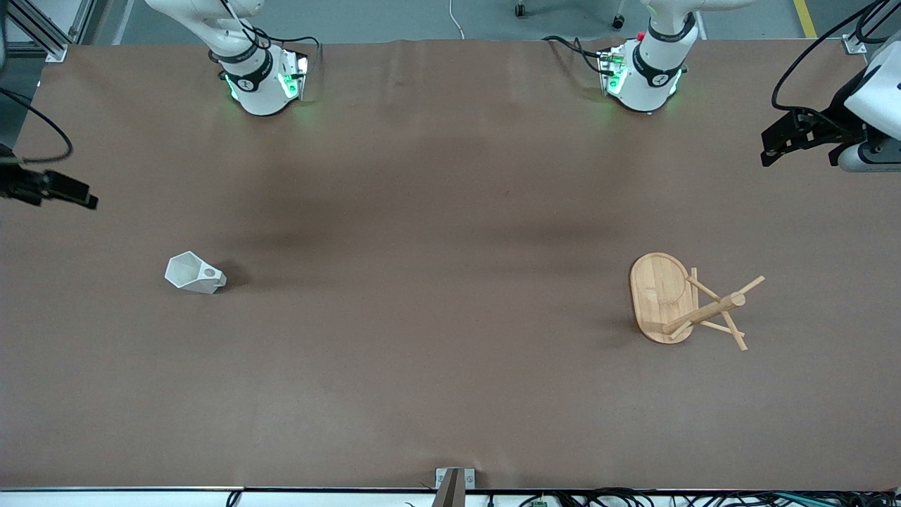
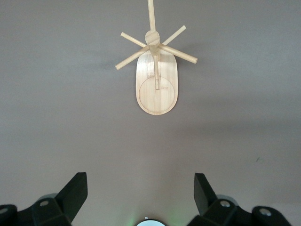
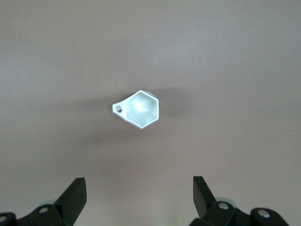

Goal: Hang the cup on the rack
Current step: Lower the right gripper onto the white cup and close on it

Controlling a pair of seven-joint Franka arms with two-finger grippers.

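surface: brown table covering (image 1: 436, 211), flat and mostly bare; the only items on it are the cup and the rack, well apart from each other.
cup: small white faceted cup (image 1: 194, 273) stands upright toward the right arm's end of the table, its mouth up and its holed handle pointing toward the middle of the table; seen from above in the right wrist view (image 3: 138, 109).
rack: bamboo mug tree (image 1: 686, 303) stands on its oval base toward the left arm's end, pegs radiating from the central post; also in the left wrist view (image 2: 157, 70).
right gripper: right gripper (image 3: 136, 197) hangs high above the table near the cup, jaws spread wide, holding nothing; in the front view it shows only at the frame edge (image 1: 53, 189).
left gripper: left gripper (image 2: 140, 197) hangs high over the table's end near the rack, jaws spread wide and empty; appears to wait.
risk, grasp: angled facets and a tapering body may let the cup slip or twist when pinched; a light cup may topple if one finger touches first.
risk, hanging: the handle hole is small and the pegs are thin; a small misalignment would likely miss the peg or push the rack over.
risk, transfer: the cup must cross most of the table; a handover or long reach invites a drop.
room: wide open floor between cup and rack, nothing in the path; both items sit well clear of the table edges.
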